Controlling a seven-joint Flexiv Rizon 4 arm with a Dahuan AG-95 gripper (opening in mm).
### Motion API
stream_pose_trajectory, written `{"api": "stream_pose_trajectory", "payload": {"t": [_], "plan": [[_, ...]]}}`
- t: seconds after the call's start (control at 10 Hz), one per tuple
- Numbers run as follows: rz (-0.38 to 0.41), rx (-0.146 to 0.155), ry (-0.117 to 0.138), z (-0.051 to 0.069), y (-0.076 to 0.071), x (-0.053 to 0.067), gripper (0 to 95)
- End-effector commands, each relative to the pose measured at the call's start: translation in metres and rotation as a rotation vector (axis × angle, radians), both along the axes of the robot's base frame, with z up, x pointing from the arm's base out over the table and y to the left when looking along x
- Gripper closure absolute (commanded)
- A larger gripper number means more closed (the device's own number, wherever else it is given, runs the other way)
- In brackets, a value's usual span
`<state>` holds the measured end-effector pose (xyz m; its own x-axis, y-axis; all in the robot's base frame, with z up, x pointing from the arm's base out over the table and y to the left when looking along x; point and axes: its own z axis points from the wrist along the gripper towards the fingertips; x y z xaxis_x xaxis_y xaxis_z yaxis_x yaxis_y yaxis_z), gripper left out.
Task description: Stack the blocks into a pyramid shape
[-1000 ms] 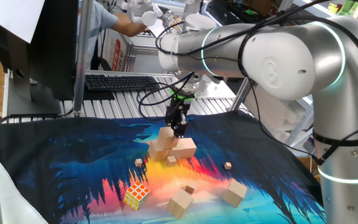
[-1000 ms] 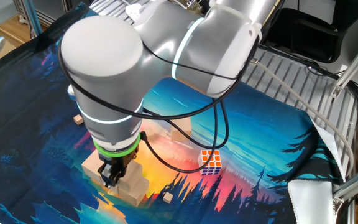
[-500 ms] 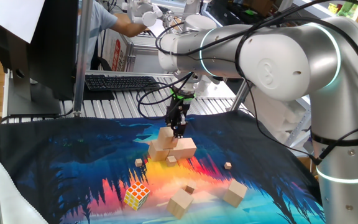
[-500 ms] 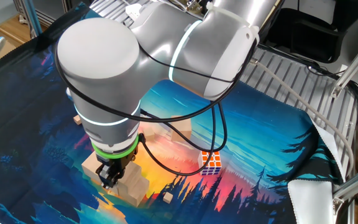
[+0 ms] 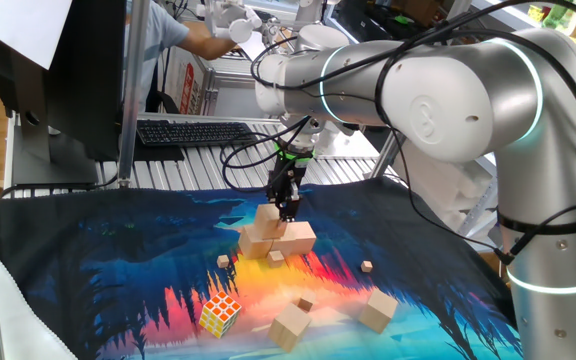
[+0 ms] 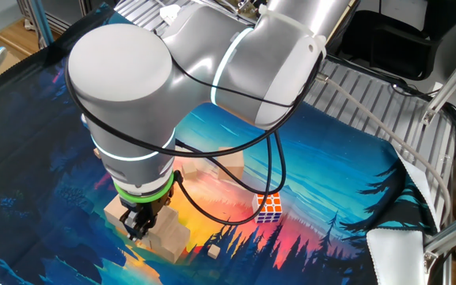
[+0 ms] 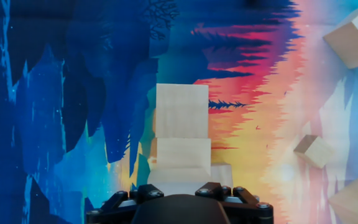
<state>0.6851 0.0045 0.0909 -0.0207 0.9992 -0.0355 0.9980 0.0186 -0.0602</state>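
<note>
Fingers (image 5: 286, 207) of mine point straight down over the middle of the printed cloth (image 5: 118, 260) that covers the table. Their tips are level with the upper block (image 5: 267, 218) of a small stack. They stand partly closed at that block's 3 o'clock edge. Whether they actually clamp it I cannot tell, though the tips show beside the blocks in the other fixed view, and the hand view shows only the housing.

The stack has two tan blocks touching side by side on the cloth, one at left (image 5: 255, 244) and one at right (image 5: 297, 238). The upper block rests over the left one and the seam. In the hand view the stack shows as three pale faces in a column running from 12 to 6 o'clock. The nearest of them (image 7: 189, 175) lies just above my housing.

Two loose blocks lie well apart from the stack, at about 5 o'clock of it in one fixed view. One (image 5: 290, 326) is near the cloth's front edge. The other (image 5: 377, 310) is at 3 o'clock of the first and sits tilted.

A multicoloured puzzle cube (image 5: 219, 314) lies at 7 o'clock of the stack. Tiny wooden cubes are scattered about: one (image 5: 224, 262) just left of the stack, one (image 5: 367, 266) to its right.
</note>
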Motion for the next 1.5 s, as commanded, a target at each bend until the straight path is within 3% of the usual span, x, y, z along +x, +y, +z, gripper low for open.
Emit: {"api": "stream_pose_trajectory", "payload": {"t": [0.1, 0.4, 0.6, 1.0, 1.1, 1.4, 1.5], "plan": [[-0.004, 0.001, 0.002, -0.0005, 0.0000, -0.0007, 95.0], [-0.007, 0.001, 0.008, -0.0008, 0.0006, -0.0012, 95.0], [-0.012, -0.001, 0.009, -0.0014, 0.0010, -0.0011, 57.0], [-0.025, -0.001, 0.011, -0.0014, 0.0010, -0.0012, 57.0], [-0.035, -0.002, 0.013, -0.0014, 0.0010, -0.0013, 38.0], [-0.042, -0.009, 0.016, -0.0014, 0.0013, -0.0016, 38.0], [-0.040, -0.011, 0.018, -0.0014, 0.0013, -0.0016, 19.0]]}}
